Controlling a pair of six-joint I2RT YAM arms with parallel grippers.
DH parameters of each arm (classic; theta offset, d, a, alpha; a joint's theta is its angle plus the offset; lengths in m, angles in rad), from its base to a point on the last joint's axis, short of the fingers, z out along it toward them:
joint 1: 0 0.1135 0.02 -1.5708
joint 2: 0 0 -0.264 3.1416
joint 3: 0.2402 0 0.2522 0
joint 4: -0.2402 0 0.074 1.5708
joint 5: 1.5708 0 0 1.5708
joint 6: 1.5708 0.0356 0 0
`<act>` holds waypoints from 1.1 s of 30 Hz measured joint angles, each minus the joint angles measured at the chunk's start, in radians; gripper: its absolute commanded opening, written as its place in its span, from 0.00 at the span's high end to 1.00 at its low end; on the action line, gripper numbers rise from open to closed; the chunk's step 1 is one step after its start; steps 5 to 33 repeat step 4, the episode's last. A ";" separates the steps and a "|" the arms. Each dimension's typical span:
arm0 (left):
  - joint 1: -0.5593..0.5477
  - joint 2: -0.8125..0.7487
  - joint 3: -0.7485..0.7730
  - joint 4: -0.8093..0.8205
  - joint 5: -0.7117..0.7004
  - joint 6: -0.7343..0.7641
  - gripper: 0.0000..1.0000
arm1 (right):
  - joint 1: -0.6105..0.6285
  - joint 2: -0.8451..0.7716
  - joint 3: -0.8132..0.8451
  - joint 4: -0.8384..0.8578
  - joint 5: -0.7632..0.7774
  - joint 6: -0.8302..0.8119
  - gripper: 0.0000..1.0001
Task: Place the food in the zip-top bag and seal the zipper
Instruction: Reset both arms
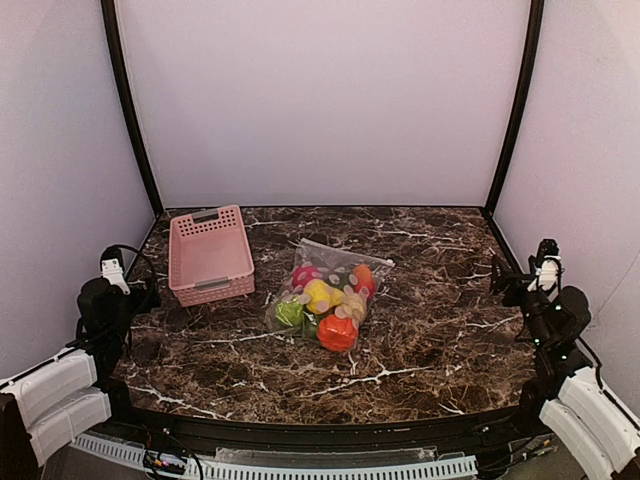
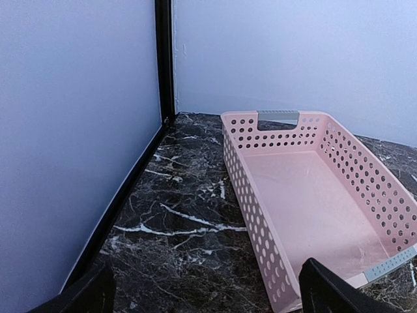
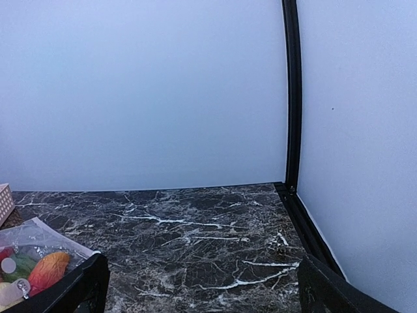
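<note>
Lying on the table (image 1: 440,330) beside the pink basket (image 1: 210,255), the zip-top bag (image 1: 322,262) holds the food (image 1: 337,330); left gripper (image 2: 207,293) and right gripper (image 3: 202,287) gape empty at the table's sides.

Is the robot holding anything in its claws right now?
Nothing. Both arms' jaws stand open and empty; the zip-top bag of toy food lies untouched on the table.
</note>
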 measured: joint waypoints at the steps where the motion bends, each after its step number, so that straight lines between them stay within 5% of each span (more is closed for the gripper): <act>1: 0.000 0.000 0.000 0.002 0.000 0.000 0.01 | 0.000 -0.002 0.000 0.000 0.002 0.000 0.01; 33: 0.000 -0.001 0.000 0.003 -0.005 0.001 0.01 | 0.000 -0.004 0.000 0.000 0.005 0.000 0.01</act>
